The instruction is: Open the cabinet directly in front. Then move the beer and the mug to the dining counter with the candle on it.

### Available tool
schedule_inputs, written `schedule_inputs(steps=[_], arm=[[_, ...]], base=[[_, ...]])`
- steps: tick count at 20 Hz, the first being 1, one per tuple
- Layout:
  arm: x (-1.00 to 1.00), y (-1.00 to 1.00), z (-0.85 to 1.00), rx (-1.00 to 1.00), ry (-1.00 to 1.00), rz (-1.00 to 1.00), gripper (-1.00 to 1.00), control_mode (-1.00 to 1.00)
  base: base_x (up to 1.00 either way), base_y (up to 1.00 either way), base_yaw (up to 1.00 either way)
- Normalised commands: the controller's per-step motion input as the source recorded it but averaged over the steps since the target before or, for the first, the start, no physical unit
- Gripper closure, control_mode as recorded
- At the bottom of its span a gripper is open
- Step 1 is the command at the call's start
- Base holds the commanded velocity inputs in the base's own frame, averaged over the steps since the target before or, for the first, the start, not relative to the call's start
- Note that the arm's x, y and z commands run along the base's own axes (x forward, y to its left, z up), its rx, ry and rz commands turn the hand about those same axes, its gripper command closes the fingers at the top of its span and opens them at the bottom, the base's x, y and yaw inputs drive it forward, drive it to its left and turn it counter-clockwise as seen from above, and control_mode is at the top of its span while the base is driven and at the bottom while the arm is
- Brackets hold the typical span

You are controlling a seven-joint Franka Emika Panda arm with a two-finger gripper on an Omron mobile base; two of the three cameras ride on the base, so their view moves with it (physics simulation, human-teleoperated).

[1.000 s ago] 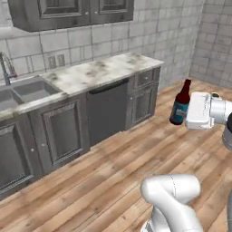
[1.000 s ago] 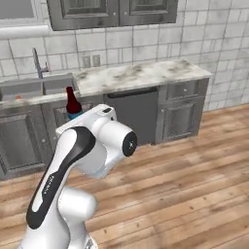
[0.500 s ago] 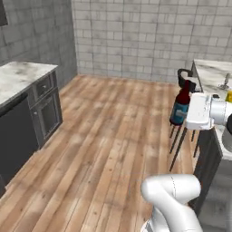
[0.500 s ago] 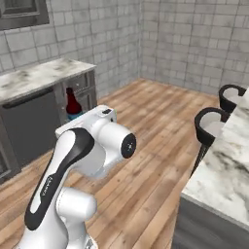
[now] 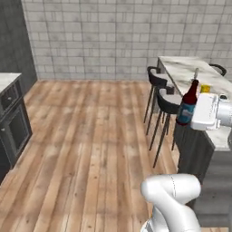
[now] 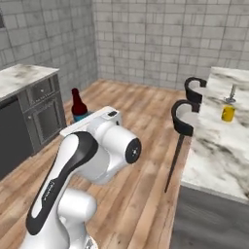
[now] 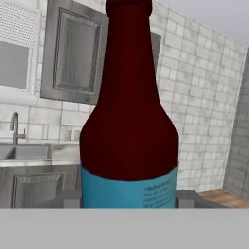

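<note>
Carrying beer (image 5: 187,105) clamped in gripper (image 5: 194,111); mug (image 6: 227,113) already beside candle (image 6: 231,95) on dining counter (image 6: 214,151). You've only beer left to set down.

Mug (image 6: 227,113) sits on dining counter (image 6: 219,151) — seemingly just before candle (image 6: 232,93).

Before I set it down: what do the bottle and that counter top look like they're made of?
The beer: likely glass, dark red-brown and smooth, with a matte blue paper-like label. The dining counter: looks like polished marble, white with grey-brown veining, though it could be an imitation.
</note>
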Motion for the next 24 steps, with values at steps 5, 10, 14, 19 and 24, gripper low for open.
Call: schedule_inputs(steps=[5, 10, 14, 19, 24], arm=[[0.00, 0.00, 0.00, 0.00, 0.00, 0.00, 1.00, 1.00], [0.00, 0.00, 0.00, 0.00, 0.00, 0.00, 1.00, 1.00], [0.00, 0.00, 0.00, 0.00, 0.00, 0.00, 1.00, 1.00], [0.00, 0.00, 0.00, 0.00, 0.00, 0.00, 1.00, 1.00], [0.00, 0.00, 0.00, 0.00, 0.00, 0.00, 1.00, 1.00]], base=[[0.27, 1.00, -0.10], [0.83, 1.00, -0.15], [1.00, 1.00, -0.14], [1.00, 0.95, -0.12], [1.00, 0.13, -0.06]])
